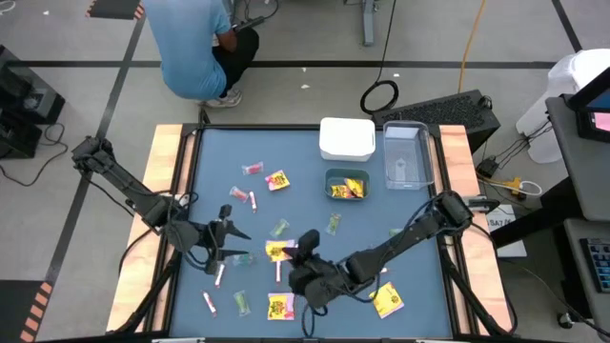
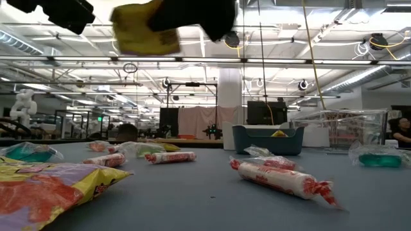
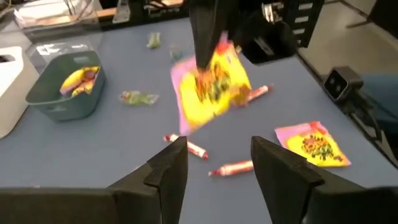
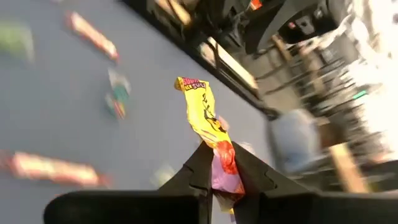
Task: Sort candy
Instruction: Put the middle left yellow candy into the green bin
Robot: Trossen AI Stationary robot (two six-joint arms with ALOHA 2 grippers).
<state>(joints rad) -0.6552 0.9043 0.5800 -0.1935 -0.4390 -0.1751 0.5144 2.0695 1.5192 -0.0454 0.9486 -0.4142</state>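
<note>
**Right arm had a yellow packet pinched up off the table, left arm hanging back with open fingers**

So the right gripper [image 4: 219, 163] was clamped on a yellow packet [image 4: 208, 127] by one end, which is why it dangled off the blue table [image 1: 419, 219] instead of lying flat. Looked like a pinch on the thin wrapper edge, probably the only thing it could grab without scooping up neighbours. The left gripper [image 3: 221, 163] sat just beside it, fingers apart and empty, pointing at that same packet; my guess is it was keeping out of the way.

The rest of the candy was scattered loose: pink-white sticks [image 1: 219, 275], green pieces [image 1: 241, 302], more yellow packets [image 1: 387, 300]. The teal bin [image 1: 347, 175] at the far side already had yellow packets in it, so that was likely where this one was headed. The white container [image 1: 346, 138] sat right behind it and the clear container [image 1: 406, 155] to its right.
</note>
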